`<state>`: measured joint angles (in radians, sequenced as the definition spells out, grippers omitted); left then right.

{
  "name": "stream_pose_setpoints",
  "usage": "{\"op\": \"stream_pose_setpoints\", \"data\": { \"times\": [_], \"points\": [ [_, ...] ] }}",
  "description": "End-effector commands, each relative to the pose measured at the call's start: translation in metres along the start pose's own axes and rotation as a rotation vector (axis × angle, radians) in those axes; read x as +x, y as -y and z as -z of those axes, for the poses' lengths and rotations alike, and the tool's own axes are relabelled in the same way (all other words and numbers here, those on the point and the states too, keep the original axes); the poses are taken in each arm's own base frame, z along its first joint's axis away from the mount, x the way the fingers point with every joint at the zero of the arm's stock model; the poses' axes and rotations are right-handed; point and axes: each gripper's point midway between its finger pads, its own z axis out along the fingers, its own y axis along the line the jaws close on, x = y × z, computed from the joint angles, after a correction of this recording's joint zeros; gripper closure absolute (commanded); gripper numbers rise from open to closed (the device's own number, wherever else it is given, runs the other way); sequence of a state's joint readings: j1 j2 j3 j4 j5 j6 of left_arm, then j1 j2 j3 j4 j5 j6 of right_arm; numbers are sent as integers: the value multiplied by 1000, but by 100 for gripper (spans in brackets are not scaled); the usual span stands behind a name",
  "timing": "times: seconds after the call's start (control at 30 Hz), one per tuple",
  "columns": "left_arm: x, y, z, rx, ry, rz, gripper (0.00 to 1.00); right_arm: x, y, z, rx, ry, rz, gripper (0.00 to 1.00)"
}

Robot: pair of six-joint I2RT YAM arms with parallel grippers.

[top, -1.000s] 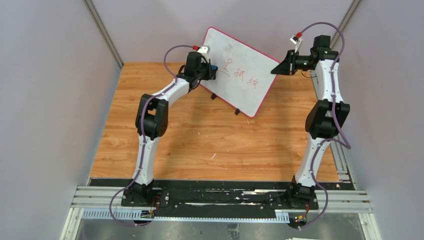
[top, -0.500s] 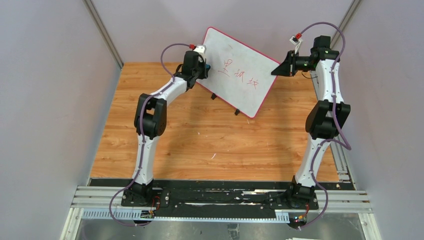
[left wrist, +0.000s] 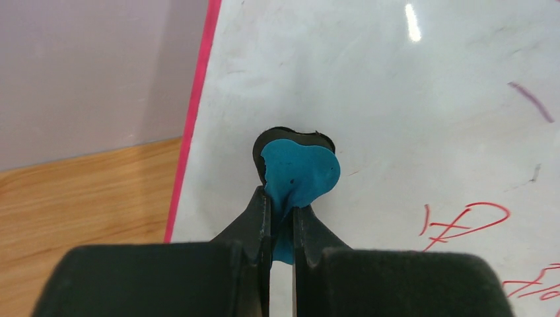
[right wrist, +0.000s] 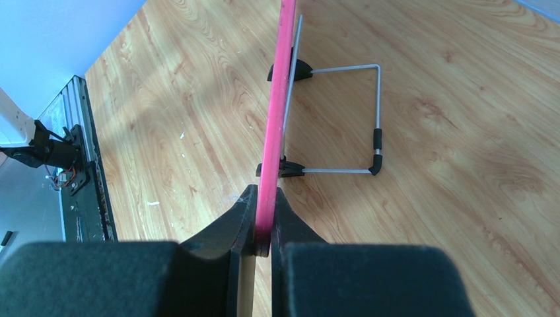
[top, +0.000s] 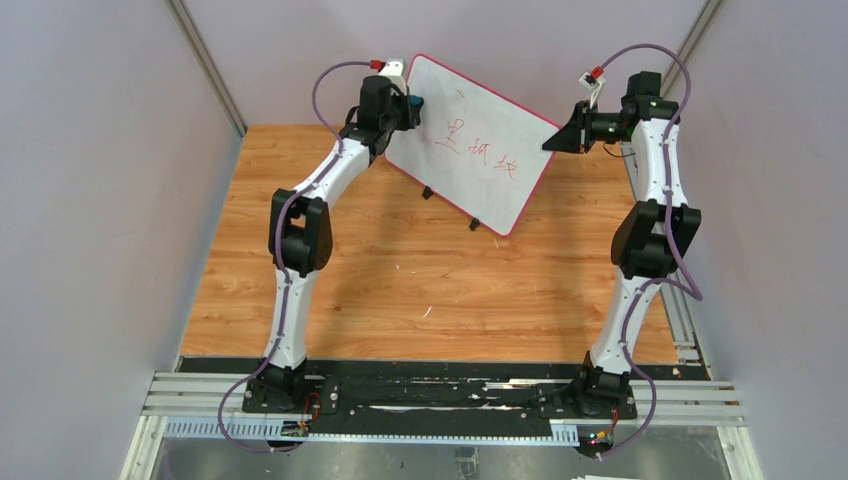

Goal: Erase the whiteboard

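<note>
The whiteboard (top: 480, 130) stands tilted at the back of the table, white with a pink rim and red handwriting (top: 482, 150) near its middle. My left gripper (top: 408, 103) is shut on the blue-and-black eraser (left wrist: 298, 173) and presses it against the board's upper left part, left of the writing (left wrist: 465, 221). My right gripper (top: 553, 141) is shut on the board's pink right rim (right wrist: 271, 158), seen edge-on in the right wrist view. The board's wire stand (right wrist: 360, 119) with black feet rests on the wood behind it.
The wooden table (top: 420, 290) lies in front of the board. Grey walls with metal posts close in the back and both sides. The black base rail (top: 440, 395) runs along the near edge.
My left gripper has moved up the board with the eraser, from beside its lower left edge to the upper left part. The right arm and the board have not moved.
</note>
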<state>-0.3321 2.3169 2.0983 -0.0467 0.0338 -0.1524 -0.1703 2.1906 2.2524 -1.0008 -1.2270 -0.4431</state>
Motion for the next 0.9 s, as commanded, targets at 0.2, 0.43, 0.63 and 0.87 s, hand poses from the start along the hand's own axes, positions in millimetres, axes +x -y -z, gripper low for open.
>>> {"op": "stream_pose_setpoints", "data": {
  "times": [0.2, 0.43, 0.63, 0.87],
  "points": [
    [28, 39, -12, 126, -35, 41, 100, 7, 0, -6, -3, -30, 41, 99],
    [46, 20, -12, 67, -68, 31, 100, 6, -2, -5, -9, -28, 43, 99],
    [39, -12, -8, 8, -61, 57, 100, 9, -3, -5, -12, -33, 42, 100],
    [35, -30, -5, -27, -64, 46, 100, 8, -3, -6, -16, -31, 44, 100]
  ]
}}
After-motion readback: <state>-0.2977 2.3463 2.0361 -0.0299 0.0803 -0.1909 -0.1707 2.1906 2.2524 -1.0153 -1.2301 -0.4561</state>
